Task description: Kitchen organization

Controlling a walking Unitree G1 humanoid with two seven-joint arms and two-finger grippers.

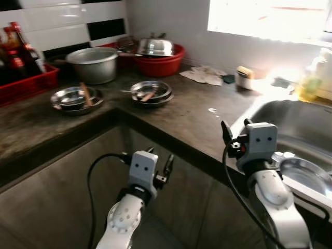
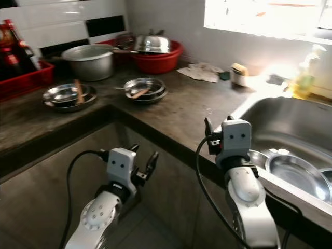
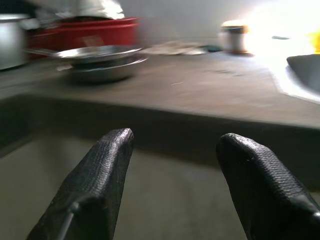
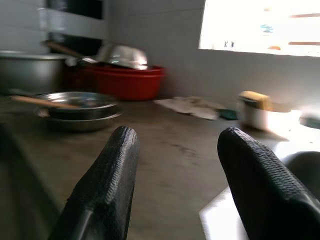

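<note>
We see two stacks of steel dishes on the dark L-shaped counter (image 1: 181,111): the near stack (image 1: 151,93) sits by the inner corner with a wooden utensil across it, the other stack (image 1: 76,98) lies further to our left, also with a wooden stick in it. Behind them stand one grey pot (image 1: 93,64) and one red basin (image 1: 158,59) holding a shiny steel lid, side by side with a gap between them. A red crate (image 1: 26,83) with sauce bottles sits at far left. A crumpled cloth (image 1: 203,75) and a small white container (image 1: 245,78) lie toward the window. Left gripper (image 1: 160,167) hangs at about counter height in front of the cabinet face, fingers (image 3: 102,175) spread wide apart, grasping nothing, touching nothing. Right gripper (image 1: 234,128) is up above counter height just beside the sink (image 1: 290,124), fingers (image 4: 112,170) likewise parted wide, nothing between them. Steel plates lie in the sink. A yellow soap bottle (image 1: 310,83) stands at the far side of the sink, blown out by window glare.
</note>
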